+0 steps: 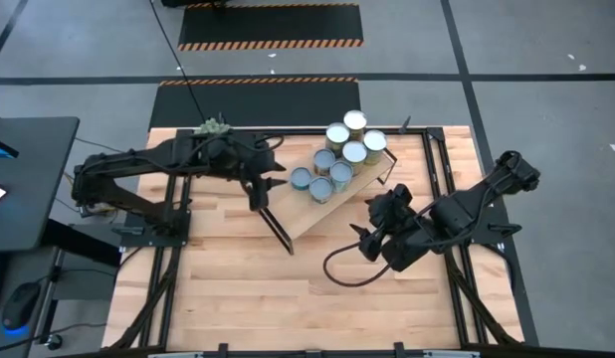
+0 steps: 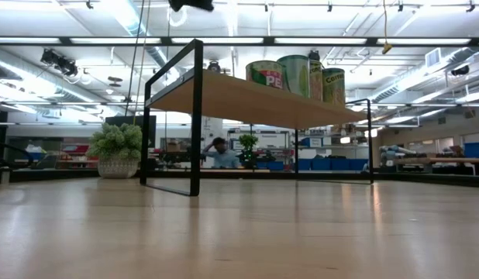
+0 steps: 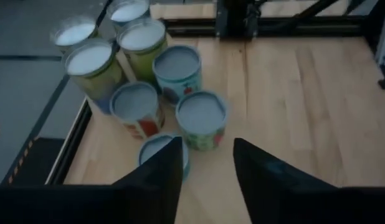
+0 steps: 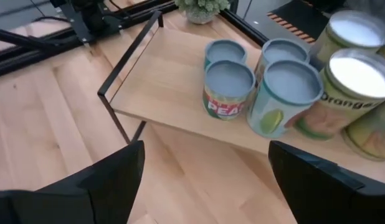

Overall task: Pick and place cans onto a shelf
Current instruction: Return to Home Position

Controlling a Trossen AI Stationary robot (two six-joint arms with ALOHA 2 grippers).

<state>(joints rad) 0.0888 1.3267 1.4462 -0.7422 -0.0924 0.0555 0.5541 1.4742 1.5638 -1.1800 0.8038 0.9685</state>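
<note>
Several cans (image 1: 339, 159) stand upright in a cluster on the far right part of the shelf (image 1: 306, 214), a light-wood plank with black end frames set slantwise on the table. They also show in the low view (image 2: 295, 76), the left wrist view (image 3: 180, 71) and the right wrist view (image 4: 286, 93). My left gripper (image 1: 260, 196) is open and empty above the shelf's left side, short of the nearest can (image 3: 156, 149). My right gripper (image 1: 372, 224) is wide open and empty, near the shelf's right side, facing the cans.
A green plant ball (image 1: 213, 126) sits at the table's far edge behind my left arm, and also shows in the low view (image 2: 115, 147). A black cable (image 1: 337, 270) loops in the air above the table from my right arm. A person (image 2: 220, 155) shows far behind the table.
</note>
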